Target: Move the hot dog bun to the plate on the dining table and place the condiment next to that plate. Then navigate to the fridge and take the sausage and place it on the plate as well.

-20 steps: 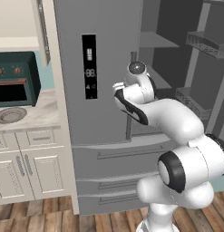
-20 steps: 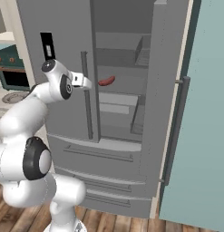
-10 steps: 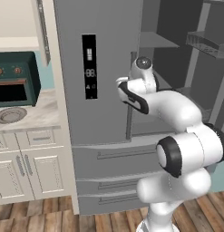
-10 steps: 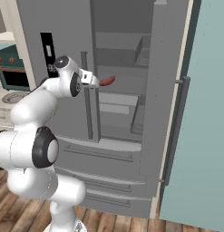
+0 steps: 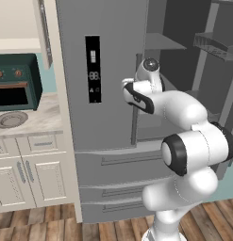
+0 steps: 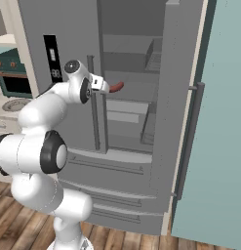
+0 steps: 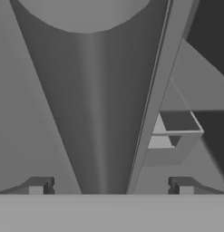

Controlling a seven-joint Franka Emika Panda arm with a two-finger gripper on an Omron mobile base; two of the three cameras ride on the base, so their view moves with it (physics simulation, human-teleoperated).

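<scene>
A grey fridge (image 6: 156, 161) fills the wall ahead, its right-hand door swung wide so the shelves inside show. A wood floor runs beneath, and white cabinets stand off to the left.

The sausage (image 6: 116, 87) lies on a fridge shelf (image 6: 129, 93), near that shelf's front left corner, close behind the edge of the closed left door (image 5: 106, 75). It looks reddish and short, with its long axis running roughly along the shelf's front edge, left to right, as far as I can judge from the right base view.

The claw (image 6: 101, 84) hangs at about the sausage's height with its fingers spread wide and nothing in their grip. In the right base view it sits just to the left of the sausage, near it but apart. In the hand view the two fingertips (image 7: 37, 185) stand well apart, and between them rises the upright grey handle (image 7: 93, 104) at the closed door's edge, very close.

So the sausage lies ahead of the claw and a little to the right, deeper into the fridge. What stands in the way, I'd say, is that door edge and its handle: the hand seems to need to shift right to clear them before reaching in. A pale drawer (image 6: 121, 111) sits below the shelf, and the wire bins (image 5: 217, 44) on the open door hang well off to the right.

On the counter at the left sit a teal oven (image 5: 15, 80) and a round dish (image 5: 10, 119), both far from the action.
</scene>
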